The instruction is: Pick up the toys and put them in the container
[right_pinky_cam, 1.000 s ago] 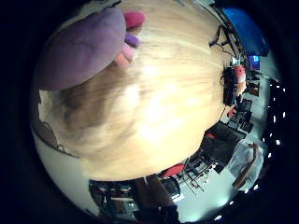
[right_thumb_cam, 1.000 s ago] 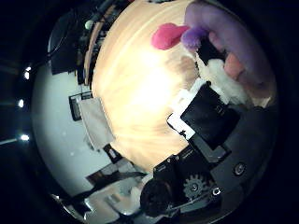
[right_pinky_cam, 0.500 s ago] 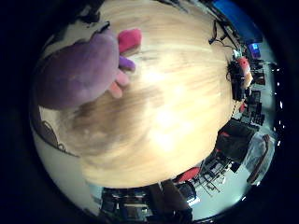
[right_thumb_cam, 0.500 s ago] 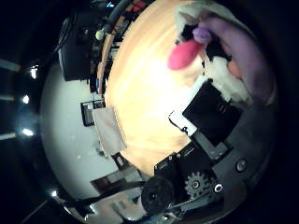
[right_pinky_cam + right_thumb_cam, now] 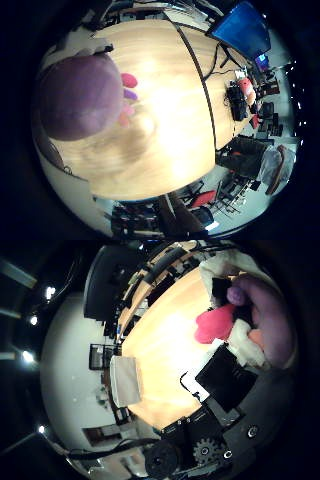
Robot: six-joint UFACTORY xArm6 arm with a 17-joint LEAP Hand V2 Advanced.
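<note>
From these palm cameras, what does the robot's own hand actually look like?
The hand is built of boxy black blocks with white plastic pieces between them, one white piece rounded at its corner. Nearer the palm sit dark housings with small round silver screws, a toothed grey gear wheel and a round black knob. Nothing like skin or a glove covers it.

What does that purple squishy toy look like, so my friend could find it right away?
Look at the big straight-edged wooden table. Right up against the robot's hand, above the tabletop, is a soft purple plush toy, rounded like a ball. It has small pink, purple and orange bits sticking out of one side, and nothing else here is purple and fuzzy.
</note>
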